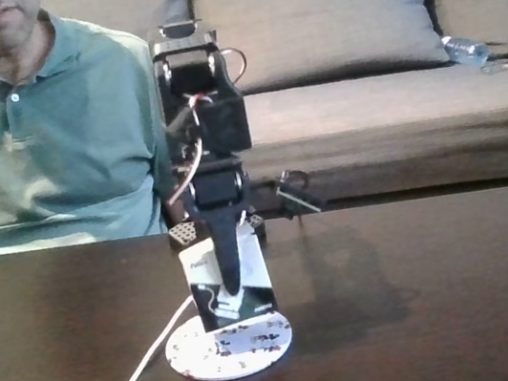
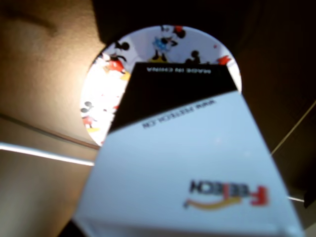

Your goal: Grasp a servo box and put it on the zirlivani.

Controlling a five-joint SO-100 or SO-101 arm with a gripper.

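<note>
servo box (image 2: pixel 187 163) fills wrist view — held in jaws | zirlivani (image 1: pixel 228 343) beneath | white cable (image 1: pixel 134 376) alongside | person (image 1: pixel 41 127) behind

I'm working in a home living room: behind my fingers runs a long grey fabric sofa (image 1: pixel 365 96) with plump cushions. Below them lies a dark wooden coffee table (image 1: pixel 445 296), a seated person in a green polo shirt (image 1: pixel 41 127) behind.
</note>
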